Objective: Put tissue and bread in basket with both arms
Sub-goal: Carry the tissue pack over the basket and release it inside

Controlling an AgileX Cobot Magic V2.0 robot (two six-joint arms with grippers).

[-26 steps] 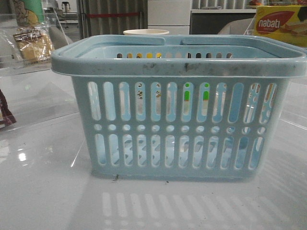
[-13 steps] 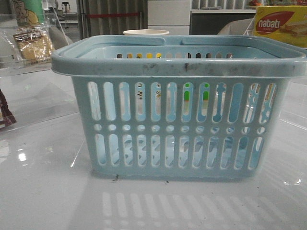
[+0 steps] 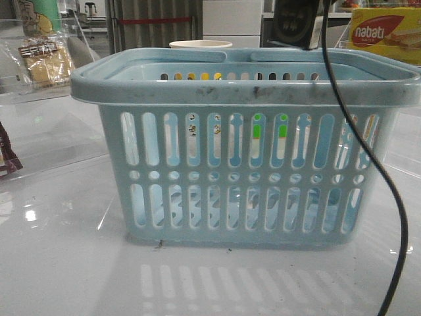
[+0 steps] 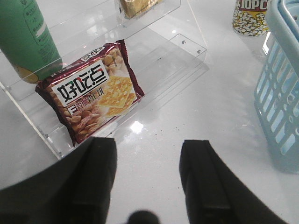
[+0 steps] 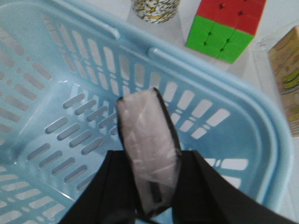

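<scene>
Front view: the basket stands in the middle of the glossy white surface, its scuffed rim facing the camera. Above its far right part hangs the tissue, held by the right arm, from which a black cable loops down across the basket's right side. Toward the far left edge of the surface, the bread lies on a clear acrylic shelf. A yellow-red nabati box stands near the far right corner.

Left wrist view: the left tool has its black fingers spread apart with nothing between them, hovering over bare surface. Just past them lies a maroon cracker packet on the lowest step of the acrylic shelf, touched at its corner by a green container. A popcorn cup stands by the basket's side.

Right wrist view: the right tool is clamped on the tissue, a pale pack with dark edges, held upright above the basket's slotted interior. Beyond the basket's rim sit a red and green puzzle cube and the popcorn cup.
</scene>
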